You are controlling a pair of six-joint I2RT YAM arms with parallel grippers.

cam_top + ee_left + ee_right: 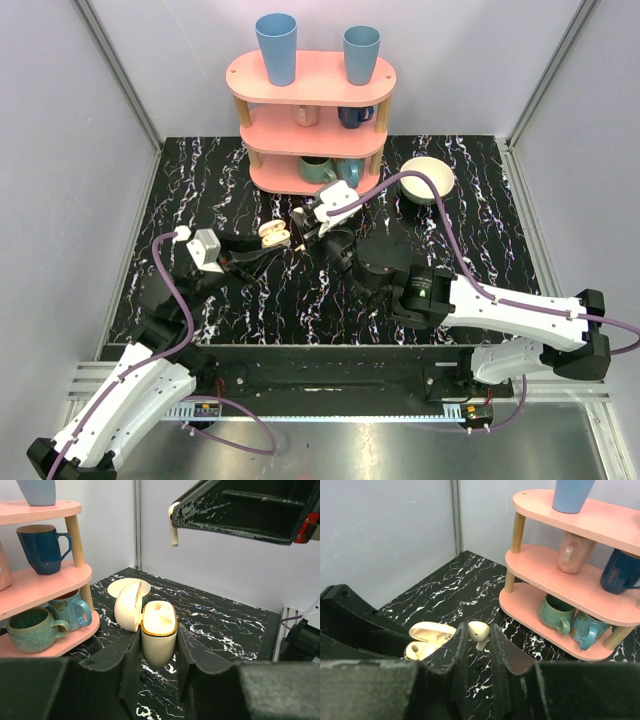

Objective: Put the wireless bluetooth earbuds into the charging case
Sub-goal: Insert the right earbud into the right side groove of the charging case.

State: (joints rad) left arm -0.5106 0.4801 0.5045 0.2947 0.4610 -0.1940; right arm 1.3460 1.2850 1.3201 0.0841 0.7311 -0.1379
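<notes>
Cream case (159, 625), lid (127, 607) open, stands upright, clamped in the closed left fingers (159, 645). Right fingers (479, 636), partly closed, pinch one bud (478, 628) just beside it at 3 o'clock. Insertion is in hand; next, I judge, the bud needs lining up over the case, then lowering.

The charging case (159, 640), cream-white with a gold-tan rim, stands upright, clamped in the left gripper (159, 652), its rounded lid (127, 607) swung open to one side (the top faces up). One off-white earbud (478, 628) is pinched in the right gripper (478, 635), just beside the open case; the second bud cannot be made out.
</notes>
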